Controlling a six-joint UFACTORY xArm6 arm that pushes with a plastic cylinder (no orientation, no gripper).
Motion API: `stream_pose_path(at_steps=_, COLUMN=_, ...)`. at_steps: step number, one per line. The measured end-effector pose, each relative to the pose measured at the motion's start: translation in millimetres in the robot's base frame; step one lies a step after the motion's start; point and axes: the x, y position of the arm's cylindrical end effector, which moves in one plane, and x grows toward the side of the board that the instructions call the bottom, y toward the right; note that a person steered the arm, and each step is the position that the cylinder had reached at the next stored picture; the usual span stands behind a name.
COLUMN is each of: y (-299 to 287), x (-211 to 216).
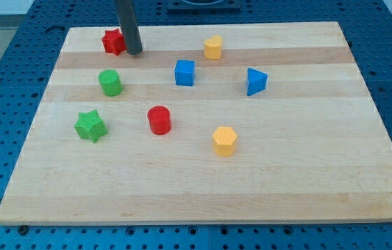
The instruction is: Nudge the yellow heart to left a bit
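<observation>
The yellow heart [213,47] sits near the view's top, right of centre, on the wooden board [286,187]. My tip [134,51] rests on the board at the top left, just right of a red star [113,42] and close to it. The tip is well to the left of the yellow heart, with bare board between them. The rod rises out of the view's top edge.
A blue cube [185,72] lies below and left of the heart. A blue triangular block [256,81] lies to its lower right. A green cylinder [110,82], green star [90,126], red cylinder [159,119] and yellow hexagonal block [224,141] lie lower down.
</observation>
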Motion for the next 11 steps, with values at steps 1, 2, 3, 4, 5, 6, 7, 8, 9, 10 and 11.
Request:
stream_pose_path(at_steps=1, y=-27, x=-9)
stream_pose_path(at_steps=2, y=-50, x=-22)
stream_pose_path(at_steps=3, y=-50, x=-25)
stream_pose_path(at_steps=4, y=36, x=-25)
stream_pose_path(at_steps=5, y=132, x=-44)
stream_pose_path(at_steps=6, y=215, x=-58)
stream_pose_path(at_steps=7, y=268, x=-35)
stream_pose_path(at_steps=8, y=269, x=-12)
stream_pose_path(at_steps=9, y=222, x=-17)
stream_pose_path(at_steps=10, y=159, x=-17)
stream_pose_path(at_steps=11, y=172, x=-21)
